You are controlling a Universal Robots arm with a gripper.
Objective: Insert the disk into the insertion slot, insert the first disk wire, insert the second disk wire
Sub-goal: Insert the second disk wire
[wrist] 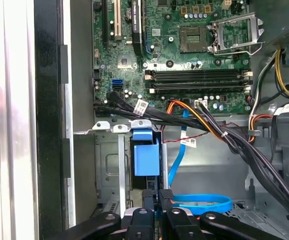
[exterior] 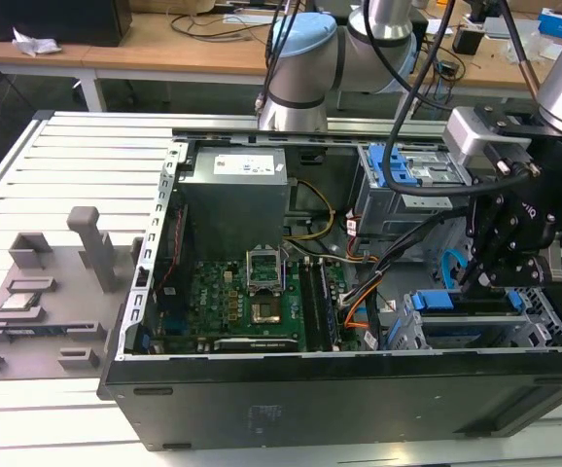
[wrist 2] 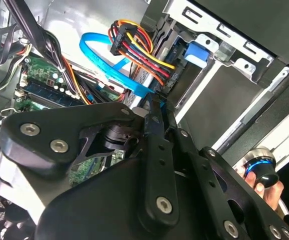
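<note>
Hand at the drive cage, closed on the cable end
The hand pinches the second disk wire at the disk; square the plug, press straight.

Gripper low (arm bent overhead), 2 fingers nearly together.

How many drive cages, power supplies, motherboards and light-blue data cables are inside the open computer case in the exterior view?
Drive cages: 2, the insertion slot and the taller cage
Power supply: 1
Motherboard: 1
Light-blue data cable: 1, the second disk wire
Total: 5
</note>
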